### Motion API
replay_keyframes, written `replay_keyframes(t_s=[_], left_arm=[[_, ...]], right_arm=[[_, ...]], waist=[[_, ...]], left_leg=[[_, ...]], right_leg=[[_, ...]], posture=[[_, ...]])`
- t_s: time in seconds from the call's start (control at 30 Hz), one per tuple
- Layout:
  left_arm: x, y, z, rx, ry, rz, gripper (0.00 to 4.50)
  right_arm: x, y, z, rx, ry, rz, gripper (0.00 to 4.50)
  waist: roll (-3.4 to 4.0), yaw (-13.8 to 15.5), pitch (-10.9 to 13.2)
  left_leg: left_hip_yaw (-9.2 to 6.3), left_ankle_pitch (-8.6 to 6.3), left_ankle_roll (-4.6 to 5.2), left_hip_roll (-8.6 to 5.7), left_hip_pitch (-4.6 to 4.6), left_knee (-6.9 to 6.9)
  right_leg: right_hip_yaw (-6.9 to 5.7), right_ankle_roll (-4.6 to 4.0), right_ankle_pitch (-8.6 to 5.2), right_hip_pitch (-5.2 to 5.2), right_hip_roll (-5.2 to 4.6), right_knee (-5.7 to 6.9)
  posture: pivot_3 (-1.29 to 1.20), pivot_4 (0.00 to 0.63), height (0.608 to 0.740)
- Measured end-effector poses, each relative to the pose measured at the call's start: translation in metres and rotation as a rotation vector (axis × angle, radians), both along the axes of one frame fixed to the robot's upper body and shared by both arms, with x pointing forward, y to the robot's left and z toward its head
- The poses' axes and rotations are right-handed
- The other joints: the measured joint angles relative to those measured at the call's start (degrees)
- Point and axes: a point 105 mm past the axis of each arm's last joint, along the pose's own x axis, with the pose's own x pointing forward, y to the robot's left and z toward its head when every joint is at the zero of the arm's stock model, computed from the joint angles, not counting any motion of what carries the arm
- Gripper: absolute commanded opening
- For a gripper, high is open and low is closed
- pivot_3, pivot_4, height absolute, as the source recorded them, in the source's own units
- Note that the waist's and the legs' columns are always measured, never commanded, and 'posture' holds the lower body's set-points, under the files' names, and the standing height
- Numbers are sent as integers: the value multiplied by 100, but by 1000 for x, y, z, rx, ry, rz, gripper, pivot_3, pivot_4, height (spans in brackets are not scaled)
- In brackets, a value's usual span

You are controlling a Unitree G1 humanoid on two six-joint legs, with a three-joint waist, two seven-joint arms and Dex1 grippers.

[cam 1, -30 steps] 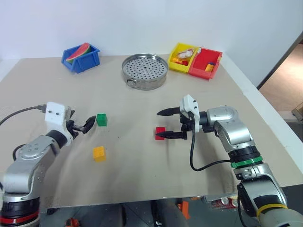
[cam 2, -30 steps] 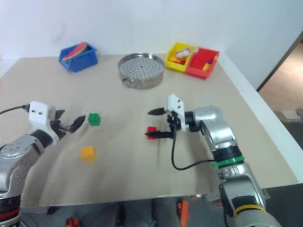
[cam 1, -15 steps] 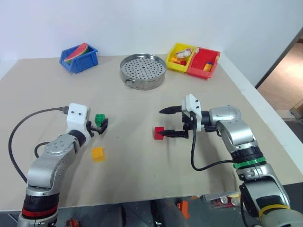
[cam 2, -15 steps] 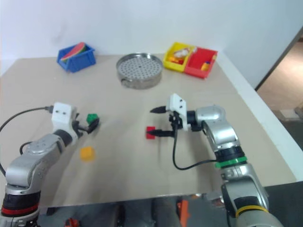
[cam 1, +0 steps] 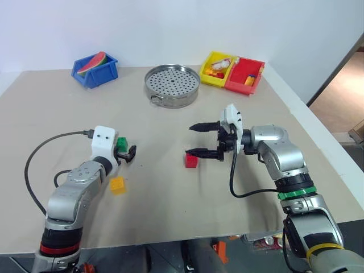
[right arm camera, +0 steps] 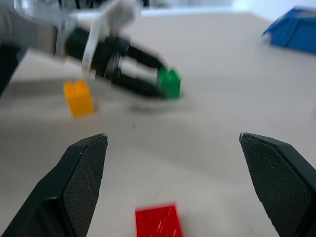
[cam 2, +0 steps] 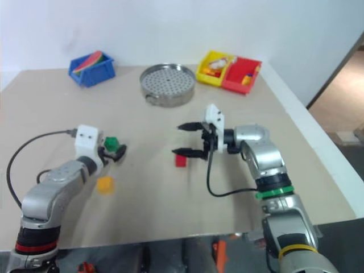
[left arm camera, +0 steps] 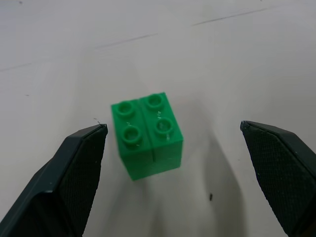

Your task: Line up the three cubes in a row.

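yellow-orange cube: nearest to me of the three, lying free on the table, toward me and to the left of the red cube; I have touched nothing to it, so I treat it as the loose end of the row.

red cube: my landmark, roughly mid-table; it sits flat and free, so the other two can be brought level with it.

right gripper: hangs just above and slightly beyond the red cube, fingers spread wide and turned sideways toward my left, nothing between them; I judge it is parked clear so it does not block the lane beside the cube.

left gripper: well left of the red cube, fingers wide apart and reaching past either side of the green cube; the wrist view shows clear gaps on both sides, so no contact yet.

green cube: left of the red cube and a little farther back, studs up, square between the two fingers; I read this as set up for a pinch.

next move: close on the green, I would say, then carry it into line.

risk: the cube sits slightly off-centre, so one finger may nudge it first.

steamer tray: far behind the red cube, out of play.
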Motion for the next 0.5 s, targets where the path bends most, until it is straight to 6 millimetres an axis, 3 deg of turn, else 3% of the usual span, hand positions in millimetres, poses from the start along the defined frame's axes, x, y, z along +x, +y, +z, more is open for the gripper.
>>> replay_keyframes(t_s=[0.03,0.13,0.33,0.4,0.5], left_arm=[[0,0,0,-3,2,2,4500],[2,-3,0,-21,7,2,3726],[4,7,-4,-40,45,54,1599],[4,8,-3,-41,47,57,1253],[5,8,-3,-40,50,58,1253]], right_arm=[[0,0,1,3,-1,-1,4444],[0,0,1,6,-1,-5,4500],[0,0,0,4,-13,-9,4500],[-1,0,1,4,-16,-8,4500],[-1,0,1,2,-20,-9,4500]], waist=[[0,1,0],[0,0,0],[0,-3,0],[0,-1,0],[0,-1,0]], left_leg=[[0,0,0,0,0,0],[1,0,0,-1,0,0],[-2,0,0,1,1,0],[-2,0,0,0,0,0],[1,0,0,-3,1,0]], right_leg=[[0,0,0,0,0,0],[1,0,0,0,0,0],[-1,0,0,0,2,1],[-2,0,0,0,0,1],[2,1,1,0,-2,0]], posture=[[0,150,740],[0,150,740],[0,150,740],[0,150,740],[0,150,740]])
